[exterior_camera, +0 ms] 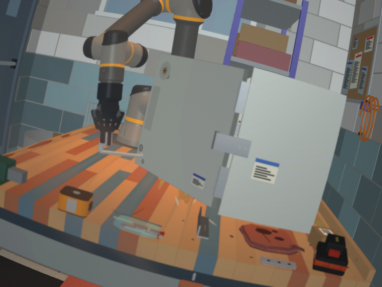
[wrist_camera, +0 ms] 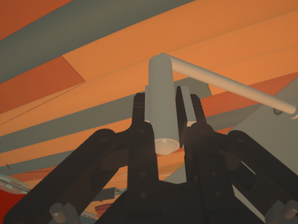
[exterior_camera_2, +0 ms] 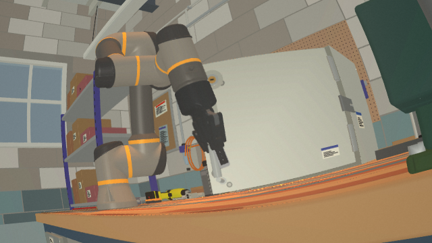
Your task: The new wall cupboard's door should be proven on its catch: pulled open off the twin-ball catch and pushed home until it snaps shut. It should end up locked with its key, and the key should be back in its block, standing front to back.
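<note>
The key and its block are hidden from me. The cupboard (exterior_camera: pixel 277 145) stands on the bench, its pale grey door (exterior_camera: pixel 188 129) swung partly open. A brass lock (exterior_camera: pixel 165 70) sits near the door's upper free corner. The door's pull handle (wrist_camera: pixel 162 100) is a pale L-shaped bar low on the free edge. Its upright grip is held in my closed gripper (exterior_camera: pixel 106 140) (exterior_camera_2: pixel 219 165) (wrist_camera: pixel 165 110). Its thin arm (exterior_camera: pixel 122 152) (wrist_camera: pixel 232 85) runs back to the door.
The door's free edge (exterior_camera: pixel 145 123) is right beside my wrist, with the arm's base behind it. An orange tape measure (exterior_camera: pixel 75 200), a clear packet (exterior_camera: pixel 137 227), a bracket (exterior_camera: pixel 202 227), a brown pad (exterior_camera: pixel 268 238) and a black battery (exterior_camera: pixel 331 255) lie near the bench's front.
</note>
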### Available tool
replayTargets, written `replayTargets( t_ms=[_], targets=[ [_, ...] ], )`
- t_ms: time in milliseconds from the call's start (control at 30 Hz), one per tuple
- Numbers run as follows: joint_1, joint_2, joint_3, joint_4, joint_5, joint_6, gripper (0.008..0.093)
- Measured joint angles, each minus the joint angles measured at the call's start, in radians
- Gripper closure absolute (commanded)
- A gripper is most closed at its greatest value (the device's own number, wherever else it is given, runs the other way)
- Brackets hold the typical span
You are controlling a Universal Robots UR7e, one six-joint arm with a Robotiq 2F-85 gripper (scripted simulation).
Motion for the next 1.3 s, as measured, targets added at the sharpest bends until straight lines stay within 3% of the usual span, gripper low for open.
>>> replayTargets(
  t_ms=[1300],
  targets=[
    [-0.004, 0.053, -0.074, 0.035, 0.001, -0.070, 0.0934]
  ],
)
